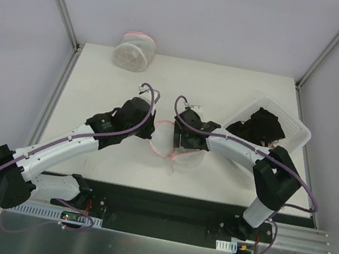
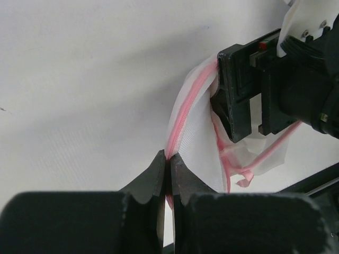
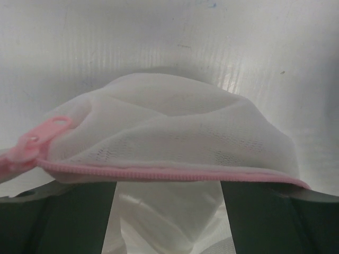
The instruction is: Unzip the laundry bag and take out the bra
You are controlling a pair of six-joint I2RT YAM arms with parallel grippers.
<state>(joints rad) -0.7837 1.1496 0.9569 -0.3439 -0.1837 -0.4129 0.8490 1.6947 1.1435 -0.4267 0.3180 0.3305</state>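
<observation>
The laundry bag (image 1: 181,158), a floppy white mesh pouch with a pink zipper rim, lies mid-table between both grippers. My left gripper (image 2: 169,157) is shut on the pink zipper rim (image 2: 183,114) at the bag's left edge. My right gripper (image 1: 184,143) stands over the bag from the right. In the right wrist view its fingers (image 3: 58,217) are wide apart under the mesh dome (image 3: 175,127), the pink zipper pull (image 3: 45,135) to the left. Pale smooth cloth (image 3: 169,217) lies between those fingers; I cannot tell whether it is the bra.
A firmer drum-shaped white mesh bag (image 1: 134,50) lies at the table's far edge. A white basket (image 1: 295,124) holding a black garment (image 1: 263,126) sits at the right, close behind the right arm. The arms' bases stand at the near edge.
</observation>
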